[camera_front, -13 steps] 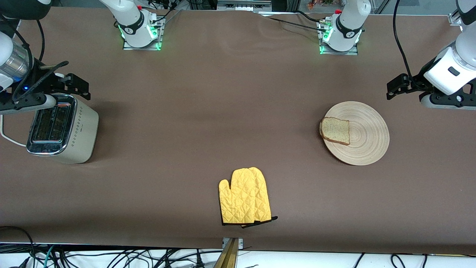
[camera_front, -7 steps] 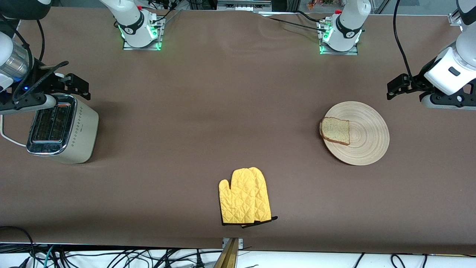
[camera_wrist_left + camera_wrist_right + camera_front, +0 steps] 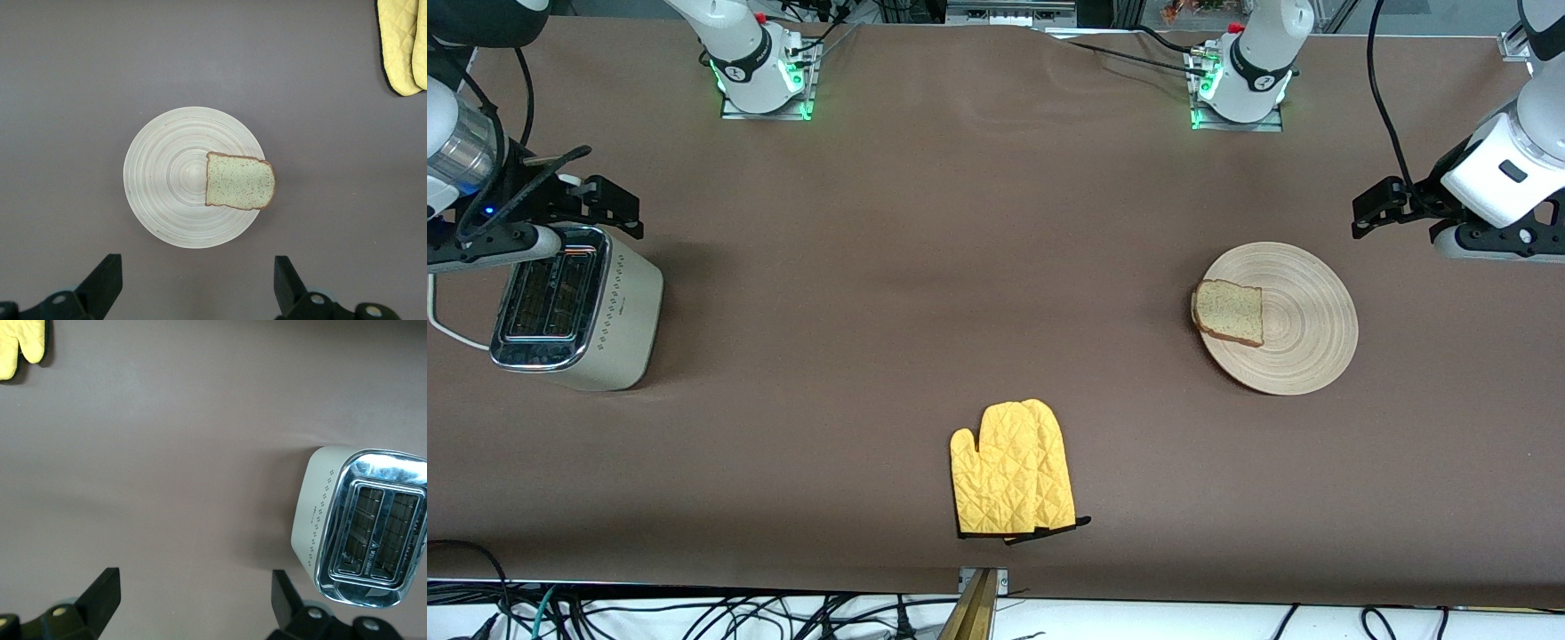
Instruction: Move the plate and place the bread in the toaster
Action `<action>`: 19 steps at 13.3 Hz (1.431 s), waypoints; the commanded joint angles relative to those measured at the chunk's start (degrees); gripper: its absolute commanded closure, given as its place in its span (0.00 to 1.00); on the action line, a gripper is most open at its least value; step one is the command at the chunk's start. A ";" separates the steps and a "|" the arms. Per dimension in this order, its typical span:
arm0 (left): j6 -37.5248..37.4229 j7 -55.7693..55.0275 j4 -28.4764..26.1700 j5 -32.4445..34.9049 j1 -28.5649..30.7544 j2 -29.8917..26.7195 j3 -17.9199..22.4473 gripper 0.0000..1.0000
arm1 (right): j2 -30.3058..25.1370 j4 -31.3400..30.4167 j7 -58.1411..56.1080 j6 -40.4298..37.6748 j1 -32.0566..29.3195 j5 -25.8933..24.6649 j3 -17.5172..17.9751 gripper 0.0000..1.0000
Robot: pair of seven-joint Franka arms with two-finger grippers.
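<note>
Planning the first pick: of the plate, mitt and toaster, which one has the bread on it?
The round wooden plate toward the left arm's end; the bread lies at its rim. The mitt and toaster carry nothing.

We note a yellow quilted oven mitt [image 3: 1012,471] lying flat on the brown table [image 3: 925,267], lower centre of the front frame, thumb pointing up-frame, dark cuff trim at its lower edge. Tangled cables [image 3: 694,613] run along the bottom edge.

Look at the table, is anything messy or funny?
Only one thing: the bread sits off-centre on the plate, one crusty edge poking over the rim toward the toaster's end. Nothing is spilled or broken, and the yellow oven mitts lie flat.
</note>
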 commanded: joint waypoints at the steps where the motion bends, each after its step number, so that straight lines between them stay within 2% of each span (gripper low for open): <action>1: -0.24 1.10 1.16 -0.62 0.78 1.24 0.33 0.00 | -0.70 -0.36 0.46 -0.52 0.07 -0.56 0.02 0.00; 5: -0.24 2.15 1.24 -0.80 4.55 2.82 0.33 0.00 | -0.62 -0.36 0.46 -0.52 0.07 -0.56 0.02 0.00; 7: -0.15 6.52 1.33 -1.15 7.09 4.22 0.33 0.00 | -0.70 -0.36 0.46 -0.52 0.07 -0.56 0.02 0.00; 9: -0.06 12.23 1.68 -7.96 12.26 6.59 0.42 0.00 | -0.62 -0.36 0.46 -0.52 0.07 -0.47 0.02 0.00; 12: -0.06 25.92 2.12 -20.09 22.54 13.69 0.33 0.00 | -0.70 -0.36 0.55 -0.52 0.07 -0.56 0.02 0.00; 14: -0.06 36.03 3.26 -25.65 28.27 19.06 0.33 0.00 | -0.70 -0.36 0.55 -0.52 0.16 -0.47 0.02 0.00; 19: -0.15 49.42 3.62 -33.30 35.04 34.17 0.33 0.00 | -0.62 -0.36 0.55 -0.52 0.07 -0.47 0.02 0.00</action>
